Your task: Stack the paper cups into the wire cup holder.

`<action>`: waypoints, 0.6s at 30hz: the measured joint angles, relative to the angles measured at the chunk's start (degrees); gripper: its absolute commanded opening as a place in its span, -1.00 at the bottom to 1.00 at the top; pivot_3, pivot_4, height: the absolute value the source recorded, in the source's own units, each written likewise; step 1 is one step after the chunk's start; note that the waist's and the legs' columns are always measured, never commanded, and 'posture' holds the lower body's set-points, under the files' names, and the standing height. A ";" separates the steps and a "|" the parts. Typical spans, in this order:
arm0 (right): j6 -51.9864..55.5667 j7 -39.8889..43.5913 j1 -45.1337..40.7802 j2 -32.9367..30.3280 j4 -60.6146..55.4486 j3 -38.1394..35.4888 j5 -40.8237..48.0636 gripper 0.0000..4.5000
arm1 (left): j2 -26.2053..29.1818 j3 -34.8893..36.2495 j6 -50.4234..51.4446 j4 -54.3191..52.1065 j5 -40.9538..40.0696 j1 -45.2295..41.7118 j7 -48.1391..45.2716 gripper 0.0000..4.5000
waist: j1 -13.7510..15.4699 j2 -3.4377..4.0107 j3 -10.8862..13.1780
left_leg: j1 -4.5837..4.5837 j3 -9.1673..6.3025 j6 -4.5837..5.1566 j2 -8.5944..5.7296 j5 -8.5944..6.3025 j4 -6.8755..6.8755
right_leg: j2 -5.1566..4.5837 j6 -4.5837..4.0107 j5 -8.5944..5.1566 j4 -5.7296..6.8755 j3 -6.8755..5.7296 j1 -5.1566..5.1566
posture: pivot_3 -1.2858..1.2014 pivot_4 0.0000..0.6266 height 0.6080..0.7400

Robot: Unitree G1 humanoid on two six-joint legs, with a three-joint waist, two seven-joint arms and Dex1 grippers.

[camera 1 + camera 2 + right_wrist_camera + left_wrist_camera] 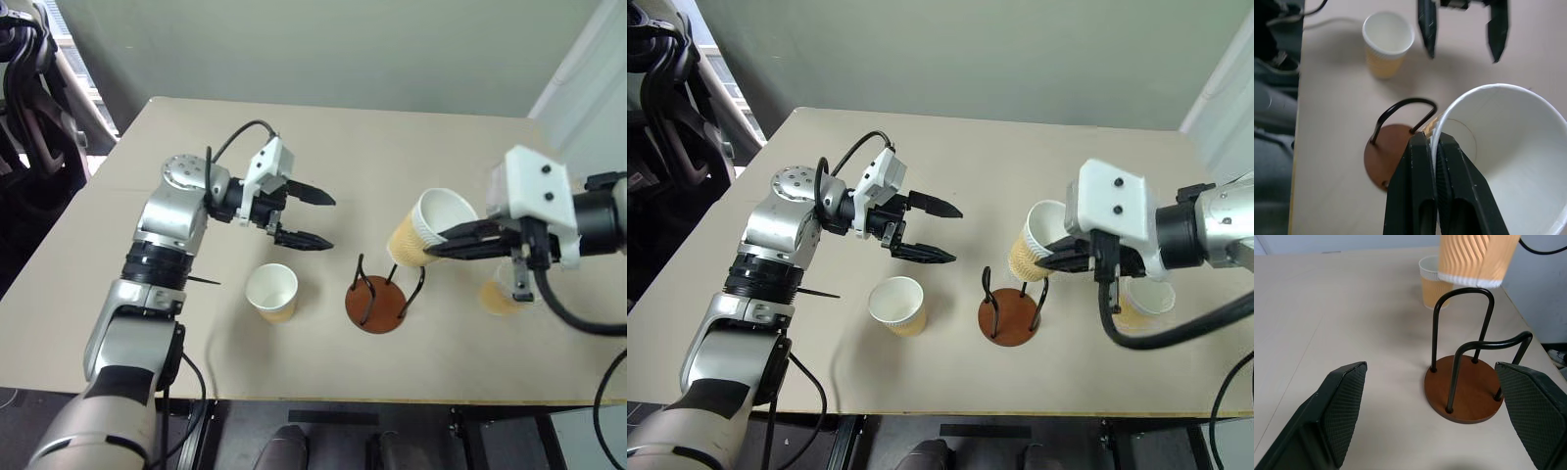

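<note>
Beige table (411, 137): we are pinching one paper cup (421, 230) by its rim in our right gripper (453, 242), tilted just above the wire cup holder (377, 302); risk of snagging a loop; left gripper (306, 217) spread.

Broad beige rectangular laminate table (411, 147), plain grey-green wall (323, 49) behind its far edge, black office chair (29, 108) off its far-left corner — dark floor (656, 245) beside that.
</note>
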 measured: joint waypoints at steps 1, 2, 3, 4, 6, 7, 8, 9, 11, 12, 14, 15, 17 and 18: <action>-0.63 0.02 0.20 -0.07 -0.35 0.68 -0.04 -0.99 | 0.00 0.00 -0.10 0.02 0.01 0.00 0.03 1.00 | -0.03 0.00 0.00 | 0.00 0.00 0.00 0.00 0.00 0.00 | 0.00 0.00 0.00 0.00 0.00 0.00 | 0.03 -0.52 1.00; -1.40 0.02 0.43 -0.11 -0.57 1.47 -0.08 -0.99 | 0.00 0.00 -0.15 0.13 0.03 0.00 0.06 1.00 | -0.03 0.00 0.00 | 0.00 0.00 0.01 0.00 0.00 0.00 | 0.00 0.00 0.00 0.00 0.00 0.00 | 0.03 -0.52 1.00; -2.10 0.02 0.51 -0.12 -0.79 2.41 -0.19 -0.99 | 0.00 0.00 -0.19 0.30 0.04 0.00 0.09 1.00 | -0.04 0.00 0.00 | 0.00 0.00 0.01 0.00 0.01 0.00 | 0.00 0.00 0.00 0.01 0.00 0.00 | 0.03 -0.52 1.00; -2.72 0.02 0.65 -0.11 -0.88 3.12 -0.25 -0.99 | -0.02 0.00 -0.23 0.37 0.08 0.00 0.11 1.00 | -0.04 0.00 0.00 | 0.00 -0.01 0.02 0.00 0.01 0.00 | 0.00 0.00 0.00 0.01 -0.01 -0.01 | 0.03 -0.52 1.00; -3.99 0.00 0.67 -0.11 -0.93 4.76 -0.51 -0.99 | -0.03 0.00 -0.29 0.44 0.21 0.00 0.18 1.00 | -0.04 0.00 0.00 | 0.00 -0.01 0.02 0.00 0.01 0.01 | 0.00 0.00 0.00 0.01 -0.01 0.00 | 0.03 -0.52 1.00; -4.34 0.00 0.68 -0.09 -0.94 5.37 -0.63 -0.99 | -0.04 0.00 -0.31 0.45 0.30 0.00 0.24 1.00 | -0.04 0.00 0.00 | 0.00 -0.01 0.02 0.00 0.01 0.01 | 0.00 0.00 0.00 0.01 -0.01 -0.01 | 0.03 -0.52 1.00; -4.80 -0.02 0.65 -0.08 -0.93 5.90 -0.83 -0.99 | -0.05 0.00 -0.33 0.48 0.48 0.00 0.30 1.00 | -0.04 0.00 0.00 | 0.00 -0.01 0.03 0.00 0.01 0.01 | -0.01 0.00 0.00 0.00 -0.01 -0.01 | 0.03 -0.52 1.00; -5.25 -0.02 0.54 -0.07 -0.93 6.61 -1.08 -0.99 | -0.05 0.00 -0.38 0.49 0.71 0.00 0.37 1.00 | -0.05 0.00 0.00 | 0.00 -0.01 0.03 0.00 0.01 0.01 | 0.00 0.00 0.00 0.01 -0.01 -0.01 | 0.03 -0.52 1.00; -6.37 -0.02 0.51 0.12 -0.87 8.03 -1.67 -0.99 | -0.06 0.00 -0.46 0.66 1.01 0.00 0.54 1.00 | -0.07 0.00 0.00 | 0.00 -0.01 0.03 0.00 0.01 0.01 | -0.01 0.00 0.00 0.01 -0.01 -0.01 | 0.03 -0.52 1.00; -6.97 -0.02 0.51 0.18 -0.85 8.83 -2.15 -0.99 | -0.06 0.00 -0.48 0.72 1.02 0.00 0.67 1.00 | -0.07 0.00 0.00 | 0.00 -0.01 0.03 0.00 0.01 0.01 | -0.01 0.00 0.00 0.01 -0.01 -0.01 | 0.03 -0.52 1.00; -8.14 -0.01 0.52 0.33 -0.80 10.19 -3.15 -0.99 | -0.06 0.00 -0.50 0.79 1.04 0.00 0.82 1.00 | -0.07 0.00 0.00 | 0.00 -0.02 0.04 0.00 0.02 0.01 | -0.01 0.00 0.00 0.01 -0.02 -0.01 | 0.03 -0.52 1.00; -8.80 -0.02 0.52 0.39 -0.74 10.85 -3.79 -0.99 | -0.06 0.00 -0.52 0.80 1.05 0.00 0.87 1.00 | -0.07 0.00 0.00 | 0.00 -0.01 0.04 0.00 0.01 0.01 | -0.01 0.00 0.00 0.01 -0.02 -0.01 | 0.03 -0.52 1.00; -9.79 -0.14 0.52 1.01 -0.54 12.08 -5.03 -0.91 | -0.07 0.00 -0.57 0.84 1.07 0.00 1.00 1.00 | -0.10 0.00 0.00 | 0.00 -0.02 0.04 0.00 0.01 0.01 | -0.02 0.00 0.00 0.01 -0.02 -0.01 | 0.03 -0.52 1.00; -10.35 -0.36 0.52 1.21 -0.40 12.70 -5.82 -0.82 | -0.07 0.00 -0.60 0.85 1.07 0.00 1.07 1.00 | -0.10 0.00 0.00 | 0.00 -0.02 0.04 0.00 0.02 0.01 | -0.02 0.00 0.00 0.02 -0.02 -0.01 | 0.03 -0.52 1.00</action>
